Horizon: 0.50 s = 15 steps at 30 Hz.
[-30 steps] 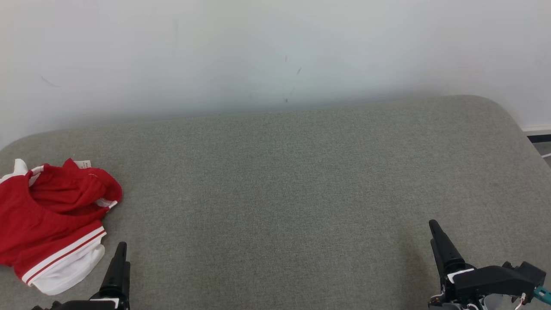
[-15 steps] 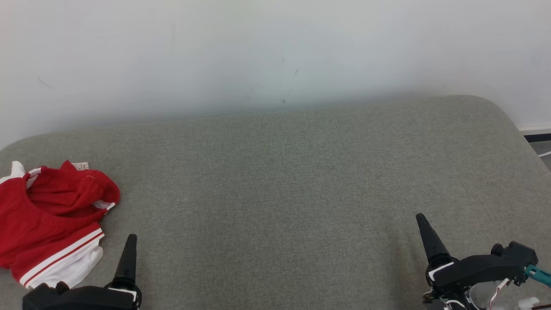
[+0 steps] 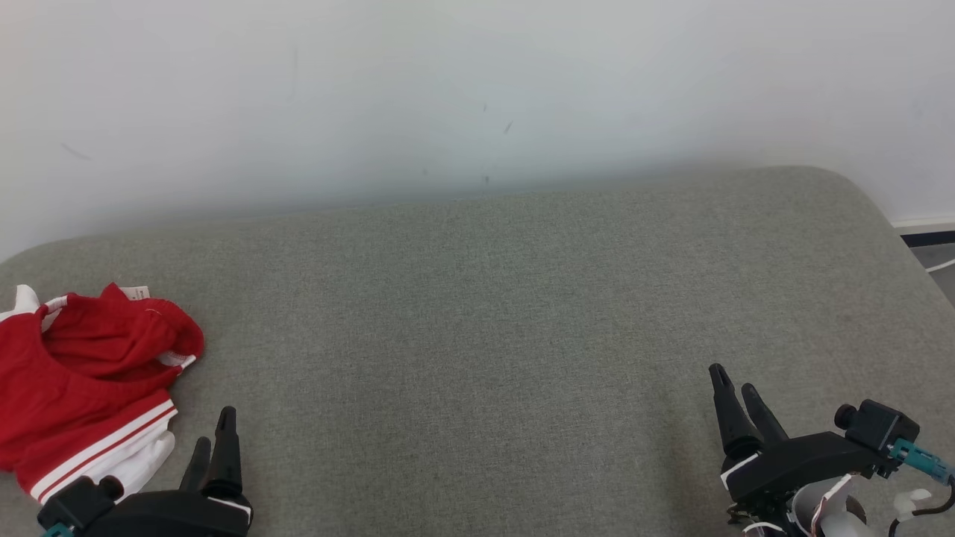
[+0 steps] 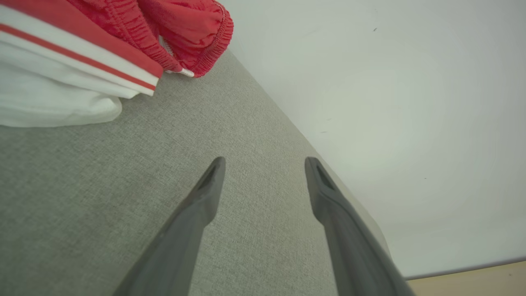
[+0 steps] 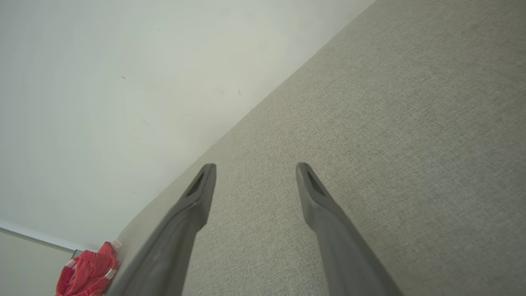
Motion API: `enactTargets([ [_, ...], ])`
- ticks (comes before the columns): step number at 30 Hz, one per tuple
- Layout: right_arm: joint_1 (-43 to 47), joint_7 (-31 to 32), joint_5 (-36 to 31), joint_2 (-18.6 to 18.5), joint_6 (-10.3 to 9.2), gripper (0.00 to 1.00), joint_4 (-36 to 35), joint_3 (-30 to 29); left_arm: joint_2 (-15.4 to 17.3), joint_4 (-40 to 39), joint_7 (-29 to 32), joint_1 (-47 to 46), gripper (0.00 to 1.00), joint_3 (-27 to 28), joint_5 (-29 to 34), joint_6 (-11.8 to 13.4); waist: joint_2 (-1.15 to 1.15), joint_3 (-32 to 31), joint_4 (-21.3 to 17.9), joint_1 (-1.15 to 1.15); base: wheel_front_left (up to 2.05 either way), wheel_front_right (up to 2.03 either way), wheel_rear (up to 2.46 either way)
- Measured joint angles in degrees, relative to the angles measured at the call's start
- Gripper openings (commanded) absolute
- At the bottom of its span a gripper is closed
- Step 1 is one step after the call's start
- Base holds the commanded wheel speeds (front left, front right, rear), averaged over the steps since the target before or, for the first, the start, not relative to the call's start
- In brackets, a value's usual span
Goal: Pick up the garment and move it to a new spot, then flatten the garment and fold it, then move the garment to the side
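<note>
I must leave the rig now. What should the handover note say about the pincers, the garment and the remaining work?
Left pincer: open, empty, beside the garment, not touching it.
Right pincer: open, empty, over bare cushion.
Garment: red and white, crumpled at the left end of the grey cushion.
Done: nothing yet.
Left to do: pick up, move, flatten, fold, set aside.

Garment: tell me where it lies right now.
In the head view the red-and-white garment lies crumpled at the left edge of the grey cushion, just beyond the left gripper, which is not touching it.
</note>
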Motion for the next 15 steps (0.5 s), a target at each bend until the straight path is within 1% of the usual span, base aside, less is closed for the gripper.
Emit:
enactTargets([
  [12,0.0,-2.0,-10.3,-0.9,-1.99,1.00,-0.3,2.1,0.5,0.7,-2.1,-0.4,1.00,-1.6,10.6,1.8,0.00,-0.7,-0.2,0.00,0.00,0.00,0.00],
  [15,-0.1,-2.3,-12.8,-1.0,-2.23,1.00,-0.4,2.7,0.9,0.8,-2.6,-1.3,1.00,-2.0,13.4,2.1,0.00,-0.8,-0.2,0.00,0.00,0.00,0.00],
])
